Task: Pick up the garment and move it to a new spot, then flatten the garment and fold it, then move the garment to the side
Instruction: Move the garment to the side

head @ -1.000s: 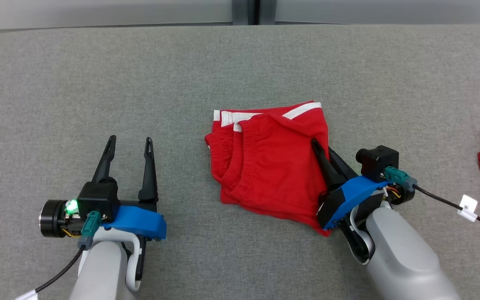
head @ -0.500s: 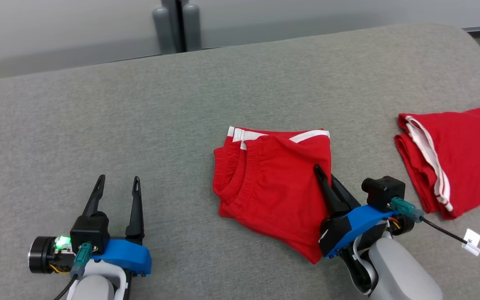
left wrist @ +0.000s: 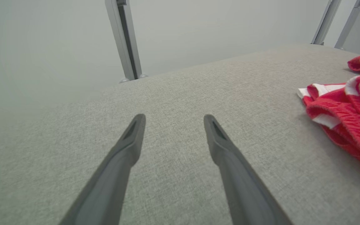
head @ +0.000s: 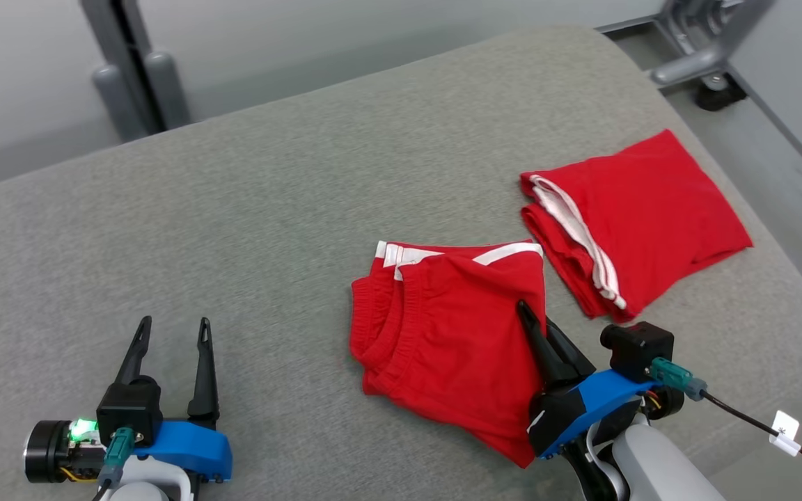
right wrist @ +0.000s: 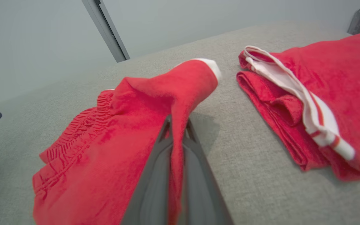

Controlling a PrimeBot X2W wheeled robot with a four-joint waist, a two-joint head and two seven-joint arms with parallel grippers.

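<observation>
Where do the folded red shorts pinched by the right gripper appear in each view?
Head view: the folded red shorts with white trim, lower centre, the right gripper shut on their right edge.
Left wrist view: at the right edge.
Right wrist view: lower left to centre, cloth between the fingers.
Shared landmark: the grey upright post behind the grey fabric table.

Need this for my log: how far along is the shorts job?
Done: the shorts are folded. In hand: the right gripper is shut on their edge; the left gripper is open, apart. Left: the rest of the move to the side, perhaps toward the other folded garment.
</observation>
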